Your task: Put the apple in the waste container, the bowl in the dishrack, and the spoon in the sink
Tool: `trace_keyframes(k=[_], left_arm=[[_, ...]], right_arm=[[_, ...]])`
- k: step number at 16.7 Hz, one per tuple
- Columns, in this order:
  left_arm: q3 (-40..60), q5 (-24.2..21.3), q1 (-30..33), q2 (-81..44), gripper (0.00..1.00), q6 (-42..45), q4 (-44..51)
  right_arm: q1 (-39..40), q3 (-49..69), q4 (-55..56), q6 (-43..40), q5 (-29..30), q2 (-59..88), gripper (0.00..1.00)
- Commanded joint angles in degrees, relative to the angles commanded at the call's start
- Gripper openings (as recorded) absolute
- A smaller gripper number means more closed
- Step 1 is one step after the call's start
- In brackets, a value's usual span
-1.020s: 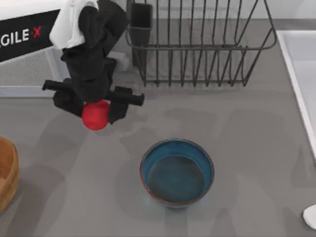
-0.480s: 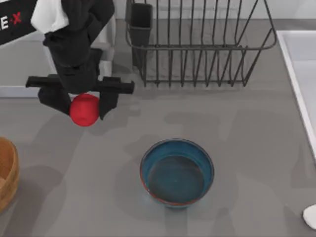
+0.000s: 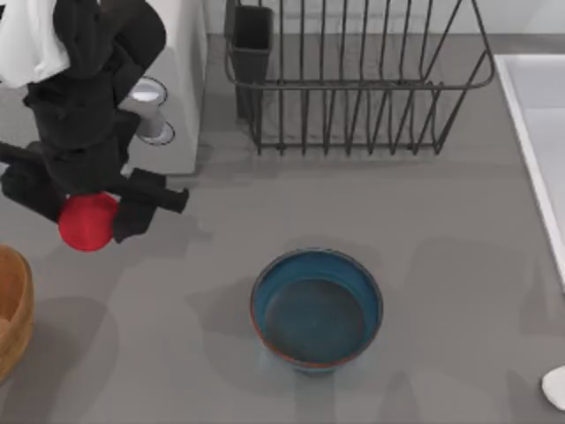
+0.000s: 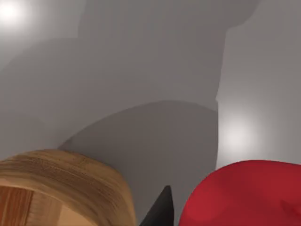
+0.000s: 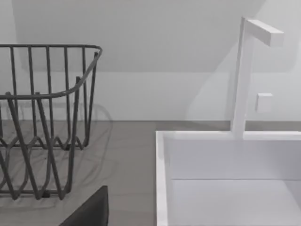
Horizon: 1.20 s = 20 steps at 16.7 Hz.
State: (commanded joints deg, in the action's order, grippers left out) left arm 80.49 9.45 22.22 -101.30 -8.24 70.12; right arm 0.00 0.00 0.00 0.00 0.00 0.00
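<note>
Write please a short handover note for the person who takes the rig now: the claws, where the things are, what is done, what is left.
Left claw: shut on the apple, held above the table, right of the waste container at the left edge.
Right claw: a dark part of it shows in the right wrist view, facing the sink.
Bowl: on the table, in front of the dishrack.
Spoon: at the right edge.
Done: nothing placed.
Left: apple, bowl, spoon.

Waste container (image 3: 12, 311) cut off by frame edge, below-left of left gripper (image 3: 86, 210). Spoon (image 3: 555, 387) only tip visible, far from gripper. Apple (image 3: 86, 222) top hidden under gripper. Sink (image 3: 530, 132) partly cropped.
</note>
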Motion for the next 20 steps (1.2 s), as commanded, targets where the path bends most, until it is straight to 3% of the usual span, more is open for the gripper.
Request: trace_keyframes(k=[4, 8, 15, 20], left_arm=[[-7.9, 3.7, -9.3, 11.9, 0.0, 4.5, 3.0], [-13.1, 4.0, -17.8, 21.3, 0.0, 6.3, 5.7], [-14.3, 3.8, -19.1, 22.2, 0.0, 6.8, 5.1], [-22.0, 3.9, -21.0, 21.6, 0.0, 8.6, -4.2]], right_arm=[[0.0, 0.0, 0.0, 0.0, 0.0, 0.0, 1.0], [0.0, 0.0, 0.0, 0.0, 0.0, 0.0, 1.0], [0.0, 0.0, 0.0, 0.0, 0.0, 0.0, 1.0], [0.0, 0.0, 0.0, 0.0, 0.0, 0.0, 1.0]])
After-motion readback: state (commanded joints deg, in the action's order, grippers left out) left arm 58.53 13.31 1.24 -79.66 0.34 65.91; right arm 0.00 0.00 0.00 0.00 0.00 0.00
